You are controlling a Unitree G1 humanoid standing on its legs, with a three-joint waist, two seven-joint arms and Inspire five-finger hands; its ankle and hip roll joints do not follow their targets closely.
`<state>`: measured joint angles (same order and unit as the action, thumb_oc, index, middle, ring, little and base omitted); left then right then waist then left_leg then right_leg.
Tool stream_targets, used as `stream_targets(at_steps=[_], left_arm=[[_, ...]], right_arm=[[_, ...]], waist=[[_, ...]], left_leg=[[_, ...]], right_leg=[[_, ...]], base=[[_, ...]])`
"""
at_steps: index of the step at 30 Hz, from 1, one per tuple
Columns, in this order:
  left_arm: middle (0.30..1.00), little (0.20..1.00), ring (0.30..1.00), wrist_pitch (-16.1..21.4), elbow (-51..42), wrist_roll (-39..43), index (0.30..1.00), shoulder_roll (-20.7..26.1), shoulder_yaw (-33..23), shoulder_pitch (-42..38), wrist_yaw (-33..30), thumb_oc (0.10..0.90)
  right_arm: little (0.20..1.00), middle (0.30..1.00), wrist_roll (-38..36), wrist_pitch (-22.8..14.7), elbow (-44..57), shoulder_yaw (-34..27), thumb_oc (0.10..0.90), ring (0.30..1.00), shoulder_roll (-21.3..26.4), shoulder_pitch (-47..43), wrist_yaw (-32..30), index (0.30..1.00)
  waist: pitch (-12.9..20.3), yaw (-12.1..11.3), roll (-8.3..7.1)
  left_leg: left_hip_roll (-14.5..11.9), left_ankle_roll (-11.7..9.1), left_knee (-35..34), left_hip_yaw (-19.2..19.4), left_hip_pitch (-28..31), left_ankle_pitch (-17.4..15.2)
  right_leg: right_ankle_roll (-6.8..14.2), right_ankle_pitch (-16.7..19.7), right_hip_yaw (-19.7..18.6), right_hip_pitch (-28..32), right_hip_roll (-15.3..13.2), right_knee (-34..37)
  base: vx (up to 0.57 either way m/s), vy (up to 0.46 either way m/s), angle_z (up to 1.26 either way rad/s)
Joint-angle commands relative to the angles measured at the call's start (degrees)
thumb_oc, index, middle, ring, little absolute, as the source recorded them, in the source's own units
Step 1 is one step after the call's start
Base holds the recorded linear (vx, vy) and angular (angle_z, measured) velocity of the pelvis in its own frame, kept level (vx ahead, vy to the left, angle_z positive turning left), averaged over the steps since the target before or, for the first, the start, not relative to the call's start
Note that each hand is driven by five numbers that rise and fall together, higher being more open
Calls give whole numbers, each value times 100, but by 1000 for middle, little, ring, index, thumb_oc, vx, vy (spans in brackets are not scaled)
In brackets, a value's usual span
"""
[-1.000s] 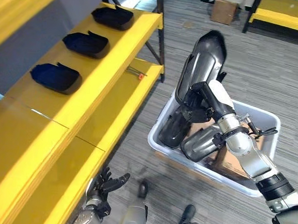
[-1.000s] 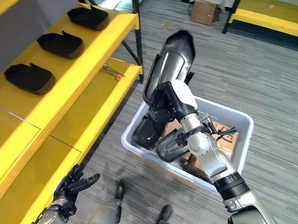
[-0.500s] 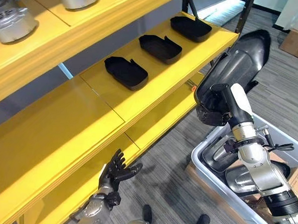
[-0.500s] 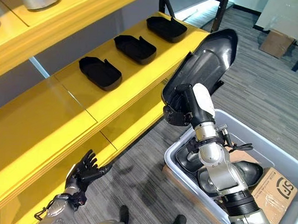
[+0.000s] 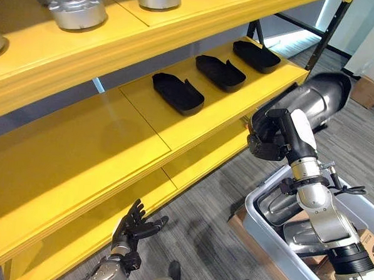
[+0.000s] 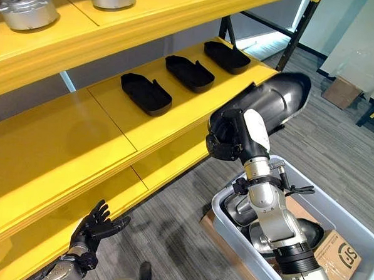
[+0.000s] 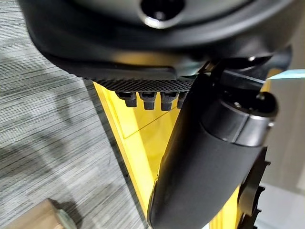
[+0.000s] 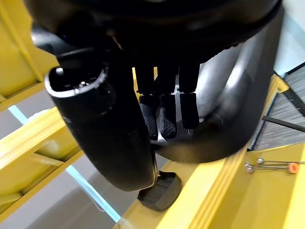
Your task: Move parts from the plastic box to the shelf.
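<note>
The right hand (image 5: 270, 137) has its fingers (image 8: 164, 117) curled round the edge of a long, glossy dark part (image 5: 308, 102), gripping it and holding it raised in the air above the plastic box (image 5: 258, 223), just off the front edge of the yellow shelf (image 5: 194, 125). The part points up and away from the hand toward the far end of the shelf, its rounded tip close to the shelf's corner but not resting on it. On the middle level of the shelf three shallow black trays (image 5: 177, 92) lie in a row, well apart from each other. On the level above stand round silver metal castings (image 5: 77, 12). The plastic box sits on the floor beside the shelf with more dark glossy parts (image 6: 295, 233) lying inside it, next to a brown cardboard box (image 6: 341, 251). The left hand (image 5: 132, 224) hangs low near the bottom level of the shelf, its fingers spread and holding nothing.
</note>
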<state>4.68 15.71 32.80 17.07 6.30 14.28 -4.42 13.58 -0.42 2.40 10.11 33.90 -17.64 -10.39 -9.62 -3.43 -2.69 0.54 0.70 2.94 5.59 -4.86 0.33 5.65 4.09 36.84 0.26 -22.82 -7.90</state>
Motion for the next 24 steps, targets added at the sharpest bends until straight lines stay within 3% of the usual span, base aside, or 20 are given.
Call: stream_targets(at_steps=[1, 3, 6, 7, 9, 10, 11, 13, 14, 19, 24], left_arm=[[1000, 1000, 1000, 364, -594, -318, 1000, 191, -172, -132, 53, 900], [1000, 1000, 1000, 358, -641, -364, 1000, 211, -214, -129, 22, 900], [1000, 1000, 1000, 358, -616, -478, 1000, 258, -199, -207, -28, 900], [1000, 1000, 1000, 366, -613, -488, 1000, 273, -192, -242, -45, 900], [1000, 1000, 1000, 397, -542, -493, 1000, 359, -123, -413, -87, 900], [1000, 1000, 1000, 403, -492, -489, 1000, 367, -102, -489, -90, 900], [1000, 1000, 1000, 409, -437, -505, 1000, 371, -1, -611, -73, 900], [1000, 1000, 1000, 411, -432, -504, 1000, 371, 2, -620, -73, 900], [1000, 1000, 1000, 410, -421, -515, 1000, 376, 80, -710, -45, 900], [1000, 1000, 1000, 423, -393, -451, 1000, 414, 135, -758, -8, 900], [1000, 1000, 1000, 418, -393, -351, 1000, 314, -3, -605, -25, 900]], right_arm=[[300, 300, 282, -386, 440, -224, 400, 300, 73, -765, -250, 300], [300, 300, 334, -366, 400, -183, 400, 300, 20, -801, -263, 300], [300, 300, 317, -351, 373, -187, 400, 300, -46, -724, -226, 300], [300, 300, 317, -350, 379, -210, 400, 300, -31, -715, -227, 300], [300, 300, 286, -361, 383, -255, 400, 300, 57, -702, -225, 300], [300, 300, 246, -384, 397, -306, 400, 300, 92, -677, -242, 300], [300, 300, 132, -434, 410, -420, 400, 300, 155, -588, -256, 300], [300, 300, 130, -435, 410, -427, 400, 300, 158, -590, -255, 300], [300, 300, 23, -484, 400, -517, 400, 300, 198, -507, -279, 300], [300, 300, -78, -530, 432, -591, 400, 300, 192, -464, -266, 300], [300, 300, -150, -555, 520, -512, 400, 300, 145, -479, -146, 300]], waist=[[524, -211, -94], [506, -218, -99], [448, -134, -94], [412, -103, -124], [362, 104, -98], [345, 149, -87], [320, 306, -78], [333, 298, -80], [304, 416, -91], [228, 495, -159], [423, 397, -237]], left_leg=[[31, 200, -49, 239, 534, -858], [145, 300, -86, 217, 614, -872], [223, 378, -276, 98, 774, -802], [255, 407, -337, 135, 748, -652], [237, 406, -434, -82, 801, -546], [223, 402, -461, -132, 808, -501], [244, 416, -458, -325, 838, -496], [243, 412, -456, -318, 805, -474], [281, 411, -396, -568, 791, -492], [320, 331, -226, -938, 612, -475], [206, 218, -242, -950, 627, -507]], right_leg=[[750, 701, -255, -179, -542, -155], [768, 734, -347, -234, -682, -348], [716, 760, -855, -346, -683, -727], [571, 834, -1077, -475, -641, -741], [422, 626, -2178, -760, -10, -708], [332, 440, -2529, -858, 296, -692], [231, 67, -3076, -1007, 858, -759], [220, 94, -3080, -1035, 861, -745], [176, -134, -3500, -1087, 1248, -716], [222, -77, -3894, -1131, 1464, -353], [247, -198, -3720, -750, 1417, 97]], base=[[-10, 238, 19], [-9, 212, 20], [-32, 150, 30], [-87, 76, 41], [-43, 52, 61], [55, 57, 65], [39, 35, 52], [37, -5, 41], [41, -45, 51], [21, -90, 65], [73, -139, 40]])
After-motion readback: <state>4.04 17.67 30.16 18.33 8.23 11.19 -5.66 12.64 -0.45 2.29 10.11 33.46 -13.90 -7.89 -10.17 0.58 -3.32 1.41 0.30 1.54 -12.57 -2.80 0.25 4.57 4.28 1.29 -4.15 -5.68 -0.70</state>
